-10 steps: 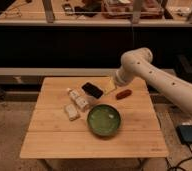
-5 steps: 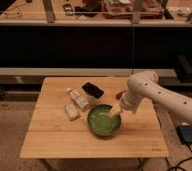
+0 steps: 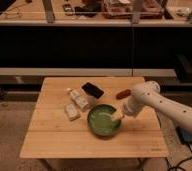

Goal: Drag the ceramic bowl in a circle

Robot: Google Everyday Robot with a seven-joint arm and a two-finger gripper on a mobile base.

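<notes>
The ceramic bowl [image 3: 102, 121] is round, shallow and glossy green, and sits on the wooden table [image 3: 49, 140] right of centre. My white arm comes in from the right. The gripper [image 3: 117, 116] reaches down onto the bowl's right rim, with its tip inside the bowl.
A flat black rectangular object [image 3: 92, 90] lies behind the bowl. Small white blocks [image 3: 72, 111] and a white bottle-like item [image 3: 78, 98] lie left of the bowl. A reddish-brown item [image 3: 123, 94] lies at the back right. A dark shelf unit stands behind the table.
The arm has swung down and forward from behind the bowl to its right rim. The bowl sits in the same place as before.
</notes>
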